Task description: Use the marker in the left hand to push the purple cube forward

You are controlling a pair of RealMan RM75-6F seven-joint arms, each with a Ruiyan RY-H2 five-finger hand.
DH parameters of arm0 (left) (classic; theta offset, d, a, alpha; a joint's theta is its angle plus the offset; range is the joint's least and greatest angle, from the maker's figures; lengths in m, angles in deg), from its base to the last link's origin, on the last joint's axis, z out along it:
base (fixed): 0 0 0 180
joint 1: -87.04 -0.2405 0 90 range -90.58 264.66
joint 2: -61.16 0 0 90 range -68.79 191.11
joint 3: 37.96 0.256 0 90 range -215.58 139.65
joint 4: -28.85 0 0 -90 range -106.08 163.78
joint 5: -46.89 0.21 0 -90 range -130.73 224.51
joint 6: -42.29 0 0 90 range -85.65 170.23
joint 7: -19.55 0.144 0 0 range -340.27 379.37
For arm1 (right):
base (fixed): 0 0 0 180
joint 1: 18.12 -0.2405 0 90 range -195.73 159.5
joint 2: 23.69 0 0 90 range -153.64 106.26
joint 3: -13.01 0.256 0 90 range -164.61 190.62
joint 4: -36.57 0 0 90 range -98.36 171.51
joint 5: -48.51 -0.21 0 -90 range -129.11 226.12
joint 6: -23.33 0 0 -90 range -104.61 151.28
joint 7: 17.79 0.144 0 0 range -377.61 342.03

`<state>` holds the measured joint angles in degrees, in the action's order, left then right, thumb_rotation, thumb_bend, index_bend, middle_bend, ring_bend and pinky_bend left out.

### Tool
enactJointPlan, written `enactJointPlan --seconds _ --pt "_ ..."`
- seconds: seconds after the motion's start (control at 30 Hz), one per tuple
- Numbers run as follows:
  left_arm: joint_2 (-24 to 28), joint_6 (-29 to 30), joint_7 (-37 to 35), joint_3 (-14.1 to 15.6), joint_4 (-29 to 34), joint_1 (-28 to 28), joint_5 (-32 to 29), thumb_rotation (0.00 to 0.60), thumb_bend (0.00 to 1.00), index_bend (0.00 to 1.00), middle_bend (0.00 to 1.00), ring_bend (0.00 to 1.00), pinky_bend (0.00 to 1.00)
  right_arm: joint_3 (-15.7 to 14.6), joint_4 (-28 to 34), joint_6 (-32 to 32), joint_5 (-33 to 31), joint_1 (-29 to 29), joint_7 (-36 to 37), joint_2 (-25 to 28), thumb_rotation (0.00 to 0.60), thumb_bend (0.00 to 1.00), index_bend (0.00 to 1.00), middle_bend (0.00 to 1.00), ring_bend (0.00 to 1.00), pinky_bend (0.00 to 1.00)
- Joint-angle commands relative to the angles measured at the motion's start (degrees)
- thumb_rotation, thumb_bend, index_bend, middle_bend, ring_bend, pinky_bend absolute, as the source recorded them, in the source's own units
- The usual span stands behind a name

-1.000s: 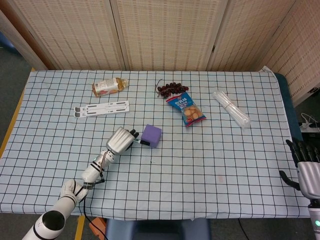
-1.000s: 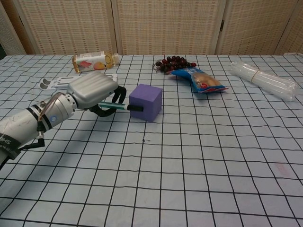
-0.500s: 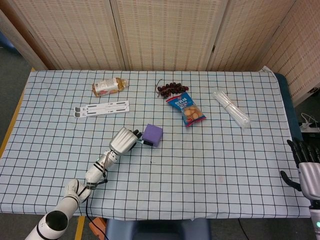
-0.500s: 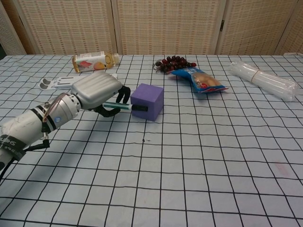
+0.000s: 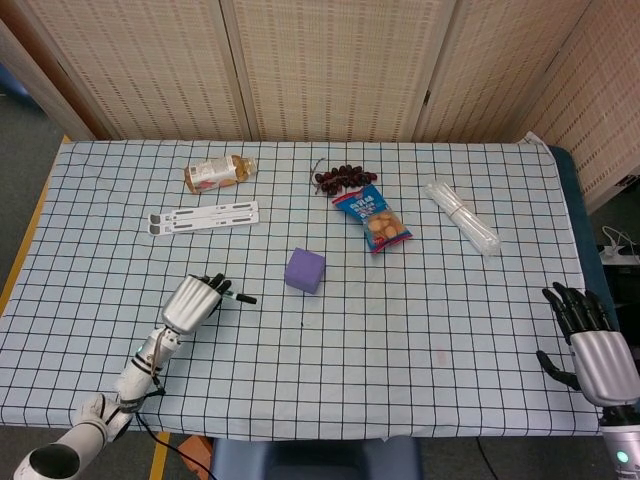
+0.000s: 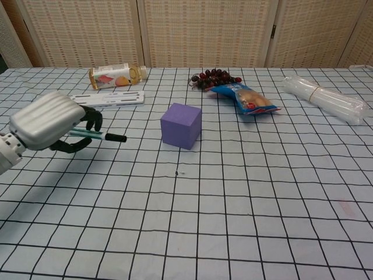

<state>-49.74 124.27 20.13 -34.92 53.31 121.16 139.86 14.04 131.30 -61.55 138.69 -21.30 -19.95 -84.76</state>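
Showing only overhead, right hand [image 5: 592, 345] flanks cube [image 5: 305, 270].

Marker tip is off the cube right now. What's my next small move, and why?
Probably ease the left hand forward-right until the marker tip meets the purple cube near face. The hand grips the marker, tip aimed at the cube, but bare cloth separates them, so no push is possible yet.

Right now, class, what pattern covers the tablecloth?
The white tablecloth carries a black grid; head view shows it best.
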Motion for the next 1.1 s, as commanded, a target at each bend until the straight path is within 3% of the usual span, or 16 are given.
enactJointPlan --seconds 0.03,0.17,0.3,0.47,0.73,0.83,0.93,1.0,1.1 --pt "3.65 1.84 3.07 1.39 3.83 -4.92 -0.40 0.600 0.57 0.80 0.83 0.76 0.94 -0.58 0.28 0.00 1.13 -0.16 -0.45 -0.38 0.600 0.18 0.00 0.00 0.00 0.00" --pt "5.19 0.98 4.32 1.82 5.27 -8.11 -1.28 0.600 0.56 0.72 0.80 0.76 0.94 -1.23 0.61 0.36 2.34 -0.39 -0.59 -0.63 0.600 0.18 0.00 0.00 0.00 0.00" --pt "6.07 -0.58 5.46 2.03 6.65 -10.11 -1.92 0.600 0.52 0.51 0.66 0.72 0.91 -1.64 0.92 0.24 3.38 -0.49 -0.40 -0.64 0.600 0.18 0.00 0.00 0.00 0.00" --pt "7.68 -2.77 6.68 1.23 10.63 -11.08 -3.14 0.600 0.47 0.27 0.40 0.53 0.78 -1.90 1.05 -0.27 4.06 -0.36 -0.30 -0.55 0.600 0.18 0.00 0.00 0.00 0.00" --pt "11.72 -2.31 7.23 0.94 18.60 -11.95 -2.71 0.600 0.44 0.14 0.22 0.24 0.53 -1.96 1.30 -1.24 4.42 0.03 -0.05 -0.16 0.600 0.18 0.00 0.00 0.00 0.00" --pt "14.91 0.85 7.60 0.89 24.58 -13.34 -2.07 0.600 0.43 0.13 0.19 0.19 0.44 -1.92 1.32 -1.57 4.46 0.15 0.11 -0.04 0.600 0.18 0.00 0.00 0.00 0.00" --pt "19.95 7.92 5.96 -0.13 33.87 -16.07 -1.52 0.600 0.42 0.13 0.16 0.13 0.35 -1.89 1.36 -1.75 4.29 0.29 0.07 0.06 0.600 0.18 0.00 0.00 0.00 0.00" --pt "24.34 12.02 3.21 -0.48 41.42 -18.63 -1.83 0.600 0.41 0.12 0.15 0.10 0.30 -1.79 1.49 -2.00 4.04 0.47 -0.20 0.07 0.600 0.18 0.00 0.00 0.00 0.00" --pt "31.60 13.39 -2.05 0.70 51.74 -21.82 -3.16 0.600 0.39 0.07 0.12 0.06 0.26 -1.70 1.71 -2.40 3.77 0.78 -0.77 0.07 0.600 0.18 0.00 0.00 0.00 0.00"
